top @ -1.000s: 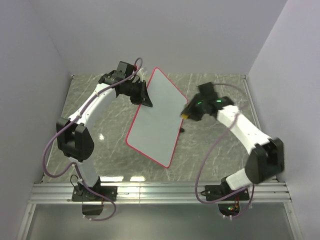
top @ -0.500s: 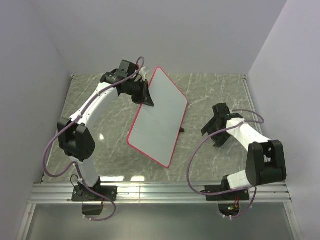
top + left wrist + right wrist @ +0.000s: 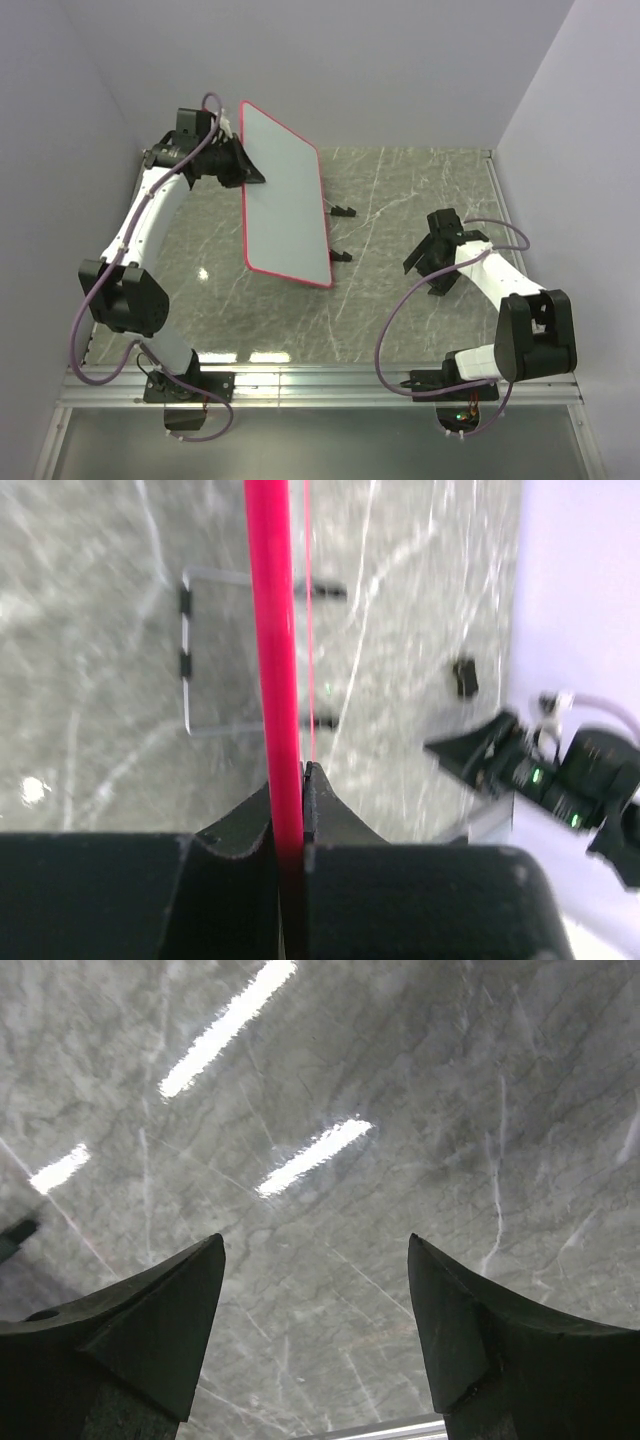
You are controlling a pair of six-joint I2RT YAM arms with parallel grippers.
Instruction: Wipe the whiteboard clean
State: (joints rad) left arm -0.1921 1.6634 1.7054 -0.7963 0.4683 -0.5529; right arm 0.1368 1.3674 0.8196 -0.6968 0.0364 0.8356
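Marble table [image 3: 400,330] | whiteboard [image 3: 285,200] held tilted, no scribbles visible | left gripper [image 3: 290,790] clamped on its red rim | right gripper [image 3: 315,1260] well right of whiteboard, jaws apart, empty | step: probably repositioning wiped board | next: lower flat, then release.

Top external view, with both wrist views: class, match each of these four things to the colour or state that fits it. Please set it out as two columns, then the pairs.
Column A
1. whiteboard
2. left gripper
3. right gripper
4. table

Column B
a. fingers apart, nothing between them
b. grey marble pattern with bright glare streaks
c. white face with a red rim, no writing visible
d. shut on a thin red edge

Pairs: 1-c, 2-d, 3-a, 4-b
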